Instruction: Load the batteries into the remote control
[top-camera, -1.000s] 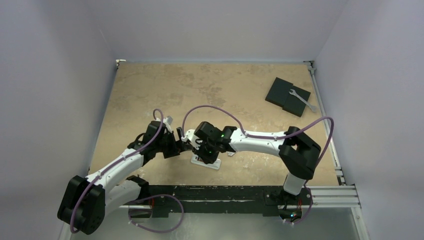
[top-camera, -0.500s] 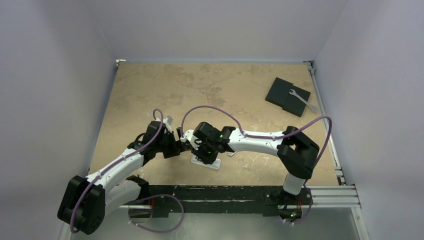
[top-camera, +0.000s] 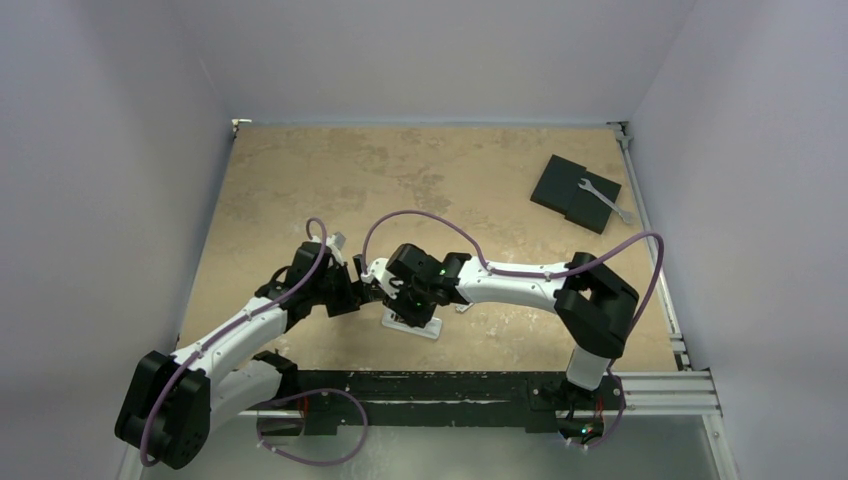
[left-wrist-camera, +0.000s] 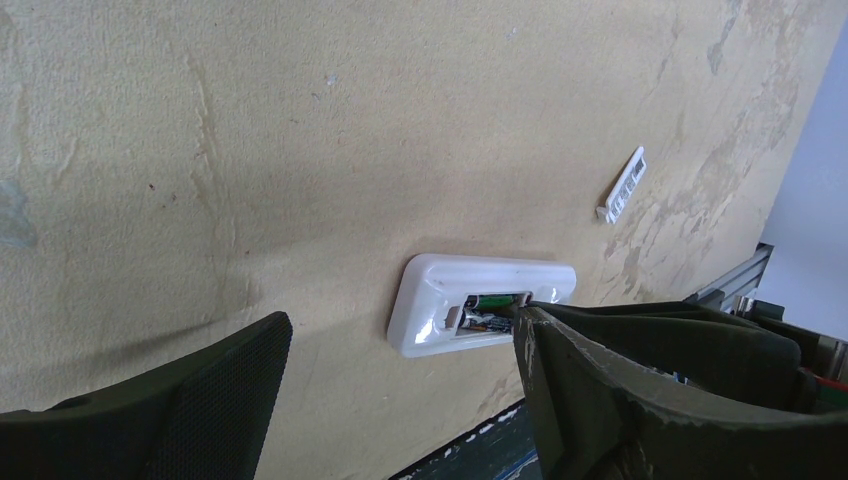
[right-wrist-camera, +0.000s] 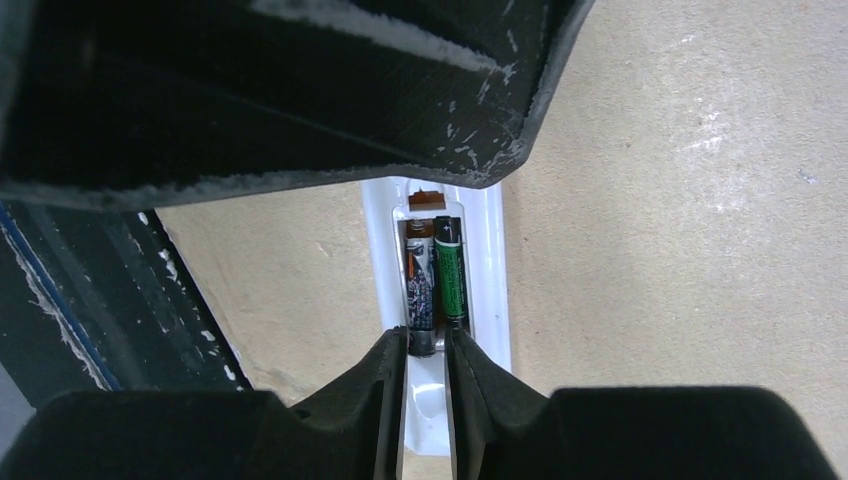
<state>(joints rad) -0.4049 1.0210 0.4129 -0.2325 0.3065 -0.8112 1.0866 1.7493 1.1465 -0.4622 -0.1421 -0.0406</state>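
Note:
The white remote control lies face down near the table's front edge, its battery bay open. Two batteries lie side by side in the bay: a dark one and a green one. My right gripper hangs over the remote. Its fingertips stand narrowly apart around the dark battery's near end, with a thin gap on one side. My left gripper is open beside the remote, and its right finger reaches the edge of the bay.
A small white plastic piece lies on the table beyond the remote. A black flat pad with a silver wrench on it sits at the back right. A dark strip runs along the table's near edge.
The right gripper's fingers have eased slightly apart, and its wrist has shifted a little to the left. The left arm and the remote have not moved.

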